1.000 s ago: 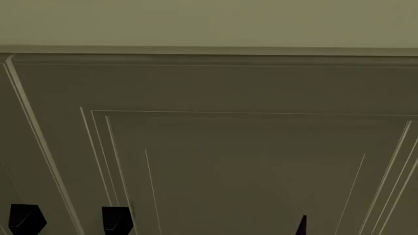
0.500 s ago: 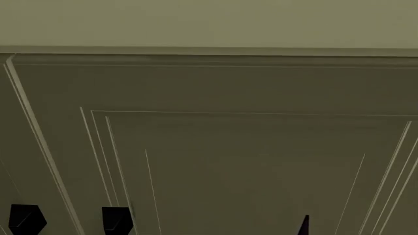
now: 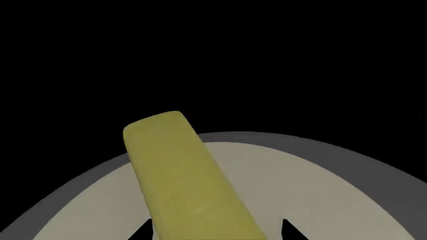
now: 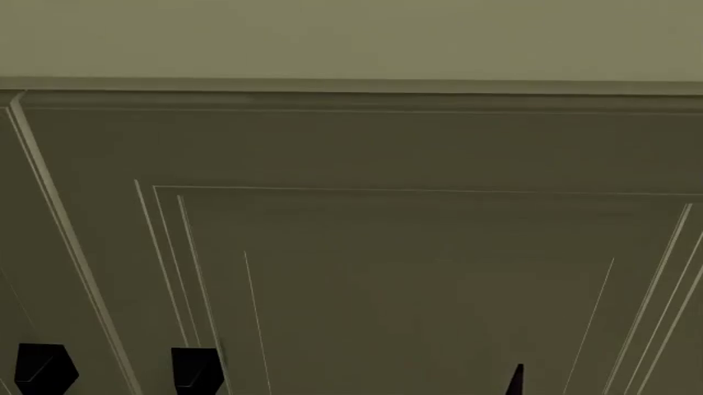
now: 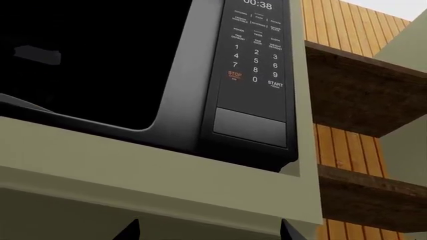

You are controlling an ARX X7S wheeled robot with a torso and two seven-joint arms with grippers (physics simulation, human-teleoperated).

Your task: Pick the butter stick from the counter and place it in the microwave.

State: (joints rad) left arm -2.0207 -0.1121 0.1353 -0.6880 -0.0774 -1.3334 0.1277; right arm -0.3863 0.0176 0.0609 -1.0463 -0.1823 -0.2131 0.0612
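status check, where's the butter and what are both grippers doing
Left gripper: butter stick between its fingertips, over the round plate, dark all around. Right gripper: nothing between the fingertips, below the microwave keypad. Head view: mostly cabinet panel.

Left wrist view: black surround; butter stick [image 3: 187,180] evenly lit, sharp. Head view: dim, flat, brighter toward 12 o'clock. Right wrist view: crisp; microwave [image 5: 200,75] cavity unlit.
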